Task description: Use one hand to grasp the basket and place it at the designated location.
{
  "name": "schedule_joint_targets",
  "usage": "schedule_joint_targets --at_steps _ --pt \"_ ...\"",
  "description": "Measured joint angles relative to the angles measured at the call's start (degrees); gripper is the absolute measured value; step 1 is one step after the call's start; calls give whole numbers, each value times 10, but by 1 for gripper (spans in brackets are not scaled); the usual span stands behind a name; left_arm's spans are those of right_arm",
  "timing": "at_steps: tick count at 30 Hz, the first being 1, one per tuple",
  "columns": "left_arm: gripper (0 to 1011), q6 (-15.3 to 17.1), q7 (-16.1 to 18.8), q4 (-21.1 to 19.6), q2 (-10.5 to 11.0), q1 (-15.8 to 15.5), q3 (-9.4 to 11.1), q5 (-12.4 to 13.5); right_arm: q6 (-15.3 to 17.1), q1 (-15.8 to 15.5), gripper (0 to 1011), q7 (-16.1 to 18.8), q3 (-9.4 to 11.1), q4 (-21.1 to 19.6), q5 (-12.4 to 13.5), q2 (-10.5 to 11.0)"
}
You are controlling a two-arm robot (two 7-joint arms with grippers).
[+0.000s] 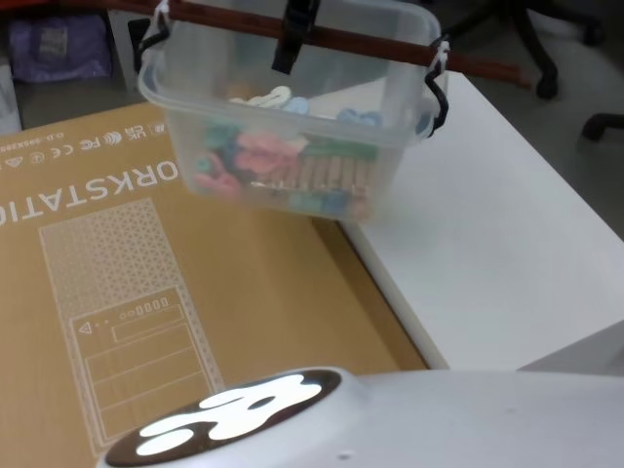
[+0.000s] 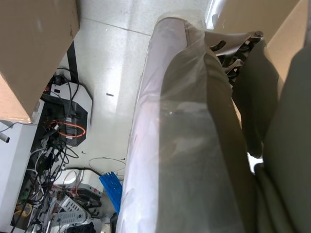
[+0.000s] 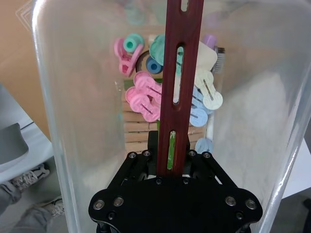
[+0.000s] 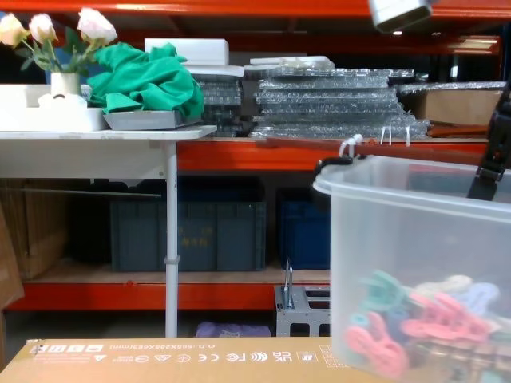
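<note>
The basket (image 1: 292, 146) is a clear plastic tub holding pastel clips and wooden pegs. It hangs over the seam between the cardboard sheet and the white table. Its reddish-brown bar handle (image 1: 361, 41) runs across the top, tied on with white zip ties. My right gripper (image 1: 295, 34) is shut on the middle of that bar. In the right wrist view, the black gripper (image 3: 176, 162) clamps the slotted handle (image 3: 180, 73), with the clips showing below through the tub's open top. In the chest view the basket (image 4: 415, 239) is at the right, and the gripper (image 4: 489, 171) is at the frame's edge.
A large brown cardboard sheet (image 1: 146, 292) covers the left of the work surface and the white table (image 1: 507, 224) lies to the right. Office chair bases (image 1: 546, 49) stand behind. Across the room are a white table with green cloth (image 4: 152, 80) and dark blue crates (image 4: 188, 223).
</note>
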Motion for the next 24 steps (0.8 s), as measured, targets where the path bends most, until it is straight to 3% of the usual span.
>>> schedule_joint_targets --at_steps 16,24 --pt "0 0 0 0 0 0 0 0 -60 18 232 8 -30 -3 9 -39" --pt "0 0 0 0 0 0 0 0 -89 27 232 17 -51 26 14 -71"
